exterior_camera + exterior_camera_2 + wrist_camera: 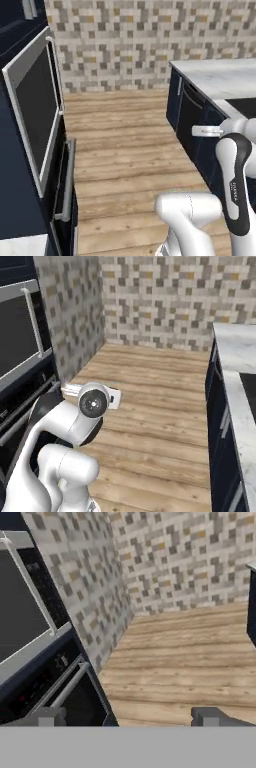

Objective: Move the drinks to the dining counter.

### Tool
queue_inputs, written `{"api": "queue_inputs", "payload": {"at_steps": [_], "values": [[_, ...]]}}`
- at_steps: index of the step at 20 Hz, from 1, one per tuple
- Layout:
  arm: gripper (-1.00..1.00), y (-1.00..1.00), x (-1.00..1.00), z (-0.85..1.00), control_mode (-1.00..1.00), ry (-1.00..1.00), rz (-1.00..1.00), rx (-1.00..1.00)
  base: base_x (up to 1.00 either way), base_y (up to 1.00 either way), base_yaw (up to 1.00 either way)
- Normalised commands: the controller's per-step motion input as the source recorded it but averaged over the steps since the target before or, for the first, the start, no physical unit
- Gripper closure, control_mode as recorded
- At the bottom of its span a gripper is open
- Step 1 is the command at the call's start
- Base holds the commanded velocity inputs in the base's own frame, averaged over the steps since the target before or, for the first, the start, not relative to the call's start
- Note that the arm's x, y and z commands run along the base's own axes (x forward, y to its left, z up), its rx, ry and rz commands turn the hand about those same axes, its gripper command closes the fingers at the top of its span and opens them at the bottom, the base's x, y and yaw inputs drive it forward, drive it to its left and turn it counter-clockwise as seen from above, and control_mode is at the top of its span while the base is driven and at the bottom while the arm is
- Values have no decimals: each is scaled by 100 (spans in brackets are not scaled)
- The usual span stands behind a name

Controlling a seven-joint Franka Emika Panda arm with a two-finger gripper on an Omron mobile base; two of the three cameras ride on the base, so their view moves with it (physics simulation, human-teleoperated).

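Observation:
The drinks are out of view. The dining counter (pixel 220 77) is the white marble top on navy cabinets at the right; it also runs down the right edge of the right base view as the dining counter (pixel 235 356), with a black inset in it. My gripper (pixel 127 718) is open: its two dark fingertips (pixel 46 717) stand wide apart with nothing between them. It points along the wooden floor toward the tiled corner.
A wall oven (pixel 35 105) with a steel-framed door and bar handle stands close on the left, with a second handle (pixel 67 180) lower down. A mosaic tile wall (pixel 150 45) closes the far end. Wooden floor (pixel 125 145) runs between the oven and the counter's cabinets (pixel 190 117).

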Motion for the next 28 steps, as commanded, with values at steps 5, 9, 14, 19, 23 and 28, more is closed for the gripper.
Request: {"api": "queue_inputs", "payload": {"at_steps": [5, 9, 14, 19, 23, 28], "values": [[-100, 0, 0, 0, 100, 0, 0, 0, -100, 0, 55], [-100, 0, 0, 0, 100, 0, 0, 0, -100, 6, 47], [-100, 0, 0, 0, 100, 0, 0, 0, -96, 30, 38], [-100, 0, 0, 0, 100, 0, 0, 0, -63, 47, 33], [-100, 0, 0, 0, 100, 0, 0, 0, -1, 54, 34], [-100, 0, 0, 0, 100, 0, 0, 0, 38, 30, 39]]}}
